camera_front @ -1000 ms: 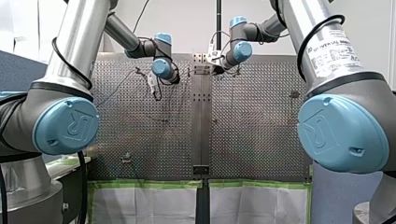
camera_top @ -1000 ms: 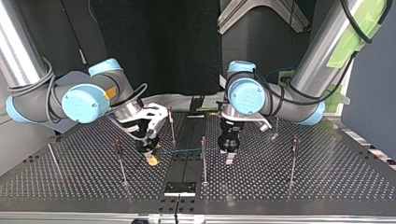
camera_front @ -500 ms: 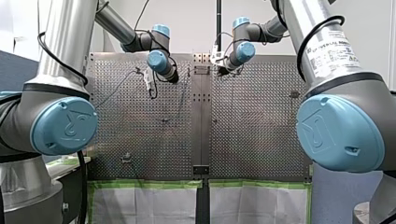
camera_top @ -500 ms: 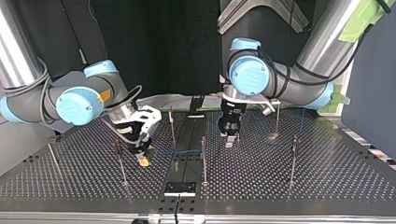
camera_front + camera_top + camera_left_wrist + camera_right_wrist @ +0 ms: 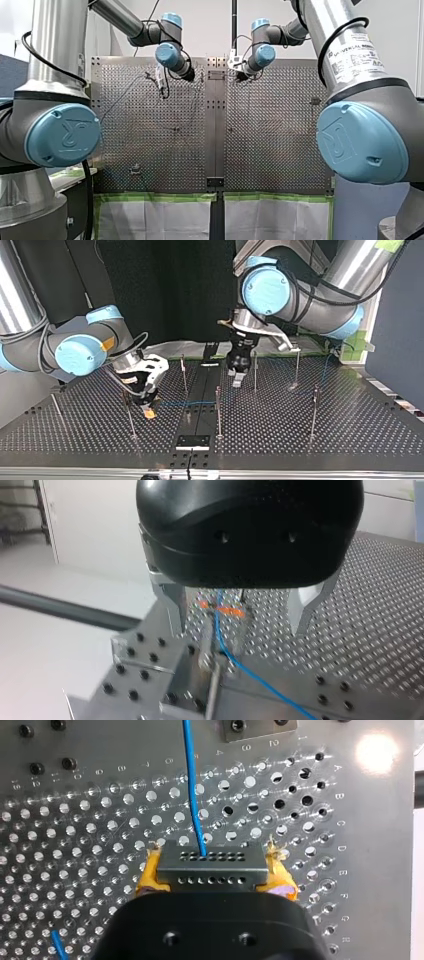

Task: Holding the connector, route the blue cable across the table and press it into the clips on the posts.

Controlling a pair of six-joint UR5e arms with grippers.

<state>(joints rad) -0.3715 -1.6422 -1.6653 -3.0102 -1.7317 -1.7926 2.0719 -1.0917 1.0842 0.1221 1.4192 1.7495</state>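
Observation:
In the right wrist view my right gripper (image 5: 212, 880) is shut on a grey connector (image 5: 210, 867), clamped between yellow pads (image 5: 150, 877). The thin blue cable (image 5: 192, 785) leaves the connector and runs ahead over the perforated plate. At the top view's left the same gripper (image 5: 147, 409) hangs low, and the cable (image 5: 185, 403) stretches from it to a middle post (image 5: 218, 410). My left gripper (image 5: 236, 378) hovers higher, behind that post. Its metal fingers (image 5: 172, 605) stand wide open, with the cable (image 5: 235, 661) and an orange-marked clip (image 5: 222, 610) beneath them.
Several thin posts stand on the plate, among them one (image 5: 184, 372) near my right gripper, one (image 5: 255, 371) beside my left gripper and one (image 5: 314, 410) at the top view's right. A dark centre strip (image 5: 200, 400) ends at a bracket (image 5: 192, 442).
My left gripper has risen and drawn back from the cable, away from the top view's camera, still open. My right gripper has shifted slightly toward the top view's left with the connector.

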